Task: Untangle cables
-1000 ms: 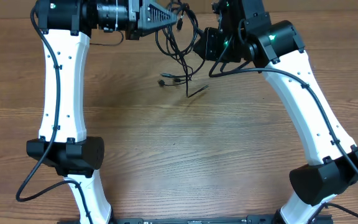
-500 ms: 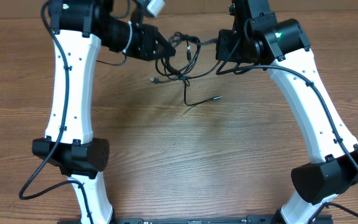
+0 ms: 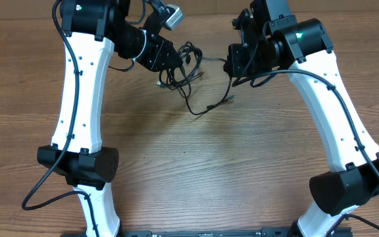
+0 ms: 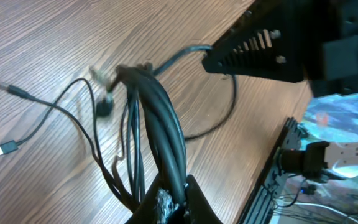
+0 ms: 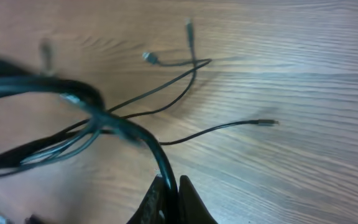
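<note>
Overhead | cables (image 3: 186,66) strung between left hand (image 3: 175,56) and right hand (image 3: 231,60) | both gripping

- The white-and-black left arm (image 3: 81,85) stretches forward from its base, its wrist bent towards the tangle of thin black cables (image 3: 188,66).
- Its black left gripper (image 3: 174,58) sits at the tangle's left edge, jaws clamped on a thick bunch of strands.
- The white-and-black right arm (image 3: 328,99) leans in from the tangle's right.
- Its black right gripper (image 3: 231,62), just right of the tangle, is pinched closed on one strand.
</note>
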`<state>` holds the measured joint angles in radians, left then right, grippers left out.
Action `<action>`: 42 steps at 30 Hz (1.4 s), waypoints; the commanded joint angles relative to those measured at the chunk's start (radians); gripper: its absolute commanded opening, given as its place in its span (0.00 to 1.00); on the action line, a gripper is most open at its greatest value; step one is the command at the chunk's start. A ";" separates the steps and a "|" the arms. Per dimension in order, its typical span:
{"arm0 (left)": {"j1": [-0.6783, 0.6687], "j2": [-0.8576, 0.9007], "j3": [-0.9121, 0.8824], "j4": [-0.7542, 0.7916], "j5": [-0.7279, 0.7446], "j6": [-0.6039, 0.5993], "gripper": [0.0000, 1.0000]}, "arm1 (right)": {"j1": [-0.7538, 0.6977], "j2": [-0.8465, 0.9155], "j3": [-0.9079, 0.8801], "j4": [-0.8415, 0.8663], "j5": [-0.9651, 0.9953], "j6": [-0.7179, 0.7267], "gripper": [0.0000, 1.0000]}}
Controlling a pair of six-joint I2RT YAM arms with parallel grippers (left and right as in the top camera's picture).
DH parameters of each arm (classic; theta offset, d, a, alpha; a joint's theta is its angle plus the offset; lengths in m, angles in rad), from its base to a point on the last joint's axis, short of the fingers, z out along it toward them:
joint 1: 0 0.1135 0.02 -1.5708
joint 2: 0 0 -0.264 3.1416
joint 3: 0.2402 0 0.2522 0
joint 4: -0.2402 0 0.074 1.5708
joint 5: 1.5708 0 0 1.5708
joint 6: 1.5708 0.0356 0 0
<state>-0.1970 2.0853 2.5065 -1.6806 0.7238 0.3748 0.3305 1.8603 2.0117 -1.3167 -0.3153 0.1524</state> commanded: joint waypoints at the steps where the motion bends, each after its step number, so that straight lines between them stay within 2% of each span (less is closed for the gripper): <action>1: -0.006 -0.031 -0.010 -0.009 -0.017 0.029 0.04 | -0.004 0.001 0.008 0.000 -0.012 -0.060 0.04; 5: -0.008 -0.031 -0.010 -0.009 0.031 0.030 0.04 | -0.005 0.001 0.008 0.002 0.045 -0.056 0.07; 9: -0.014 -0.031 -0.010 -0.009 0.059 0.023 0.04 | -0.005 0.001 0.014 -0.003 0.035 -0.057 0.27; 11: -0.018 -0.031 -0.010 -0.009 0.058 -0.005 0.04 | -0.005 0.001 0.033 -0.018 0.003 -0.058 0.42; 15: -0.020 -0.031 -0.010 -0.009 0.058 -0.066 0.04 | -0.006 0.001 0.106 -0.050 -0.075 -0.056 0.54; 19: -0.022 -0.031 -0.010 -0.009 0.059 -0.120 0.04 | -0.003 0.001 0.135 -0.046 -0.229 -0.024 0.55; 23: -0.032 -0.030 -0.011 -0.009 0.059 -0.166 0.04 | 0.001 0.001 0.110 -0.021 -0.229 0.180 0.50; 30: -0.039 -0.030 -0.011 -0.009 0.050 -0.166 0.04 | 0.010 0.001 0.041 0.064 -0.230 0.222 0.49; 34: -0.039 -0.030 -0.011 -0.009 0.041 -0.054 0.04 | 0.010 0.001 0.041 0.064 -0.234 0.222 0.49; 40: -0.039 -0.029 -0.013 0.003 -0.107 0.122 0.05 | 0.008 0.001 0.041 0.066 -0.249 0.245 0.49; 42: -0.040 -0.028 -0.016 0.011 -0.106 0.177 0.04 | 0.008 0.001 0.041 0.067 -0.249 0.245 0.50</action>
<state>-0.2298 2.0853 2.4989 -1.6794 0.6640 0.4088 0.3355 1.8668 2.0548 -1.2564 -0.5507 0.3820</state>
